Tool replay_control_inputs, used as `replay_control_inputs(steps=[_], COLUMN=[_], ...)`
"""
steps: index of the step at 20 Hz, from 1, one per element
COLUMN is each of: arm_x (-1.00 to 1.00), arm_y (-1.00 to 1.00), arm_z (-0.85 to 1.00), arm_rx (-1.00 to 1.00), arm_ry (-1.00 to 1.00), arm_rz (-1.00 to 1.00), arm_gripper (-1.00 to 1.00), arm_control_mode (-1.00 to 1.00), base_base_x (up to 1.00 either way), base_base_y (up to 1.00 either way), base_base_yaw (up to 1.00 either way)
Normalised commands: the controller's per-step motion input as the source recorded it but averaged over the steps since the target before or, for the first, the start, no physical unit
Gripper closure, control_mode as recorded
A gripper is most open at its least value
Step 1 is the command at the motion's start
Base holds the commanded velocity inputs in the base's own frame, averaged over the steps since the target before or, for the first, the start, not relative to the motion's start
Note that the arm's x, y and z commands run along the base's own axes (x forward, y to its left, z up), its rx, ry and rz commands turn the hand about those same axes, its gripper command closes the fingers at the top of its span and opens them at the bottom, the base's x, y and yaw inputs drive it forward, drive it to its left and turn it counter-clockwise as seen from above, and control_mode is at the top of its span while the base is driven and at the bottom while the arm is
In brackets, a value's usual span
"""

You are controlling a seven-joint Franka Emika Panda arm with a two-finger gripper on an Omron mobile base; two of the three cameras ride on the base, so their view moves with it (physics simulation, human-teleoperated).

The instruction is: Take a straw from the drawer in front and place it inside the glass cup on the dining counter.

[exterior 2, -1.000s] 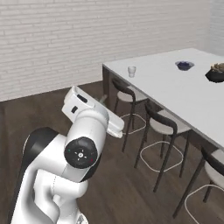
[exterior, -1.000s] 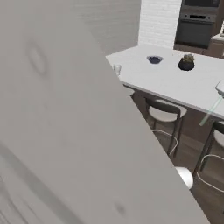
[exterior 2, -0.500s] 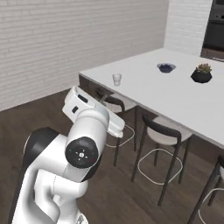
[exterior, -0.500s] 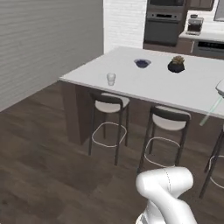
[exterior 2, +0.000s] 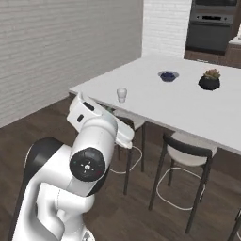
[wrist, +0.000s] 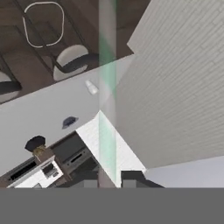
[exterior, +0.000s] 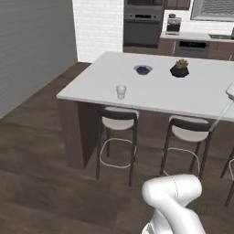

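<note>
My gripper [wrist: 109, 179] is shut on the straw [wrist: 107, 87], a pale green translucent stick running straight up the hand view. The same straw [exterior: 221, 114] slants down at the right edge of the left base view, over the counter's near edge. On the white dining counter [exterior: 160, 93] the small glass cup [exterior: 120, 91] stands upright near the front left corner, well to the left of the straw. From the other side, the glass cup [exterior 2: 122, 94] sits beyond my arm on the dining counter [exterior 2: 183, 106]. The hand view also takes in the glass cup [wrist: 91, 87]. The drawer is out of view.
A blue-filled bowl [exterior: 143, 69] and a black plant pot [exterior: 179, 68] sit farther back on the counter. Bar stools [exterior: 118, 121] [exterior: 187, 130] are tucked under its near side. An oven wall [exterior: 142, 27] stands behind it, a brick wall [exterior 2: 56, 47] runs on the left, and dark floor lies in front.
The whole picture has shifted as the base moved: the counter and cup now lie nearer the middle of both base views. The straw stays in the shut gripper.
</note>
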Motion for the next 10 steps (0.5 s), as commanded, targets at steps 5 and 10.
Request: replay_control_inputs(steps=[5, 10], arm_x=[0.00, 0.00], arm_y=[0.00, 0.00], arm_z=[0.00, 0.00], arm_rx=[0.00, 0.00], arm_ry=[0.00, 0.00], arm_rz=[0.00, 0.00], arm_gripper=[1.00, 1.00], arm_control_mode=[1.00, 1.00], base_base_x=[1.00, 1.00], base_base_y=[1.00, 0.99], base_base_yaw=[-0.40, -0.39])
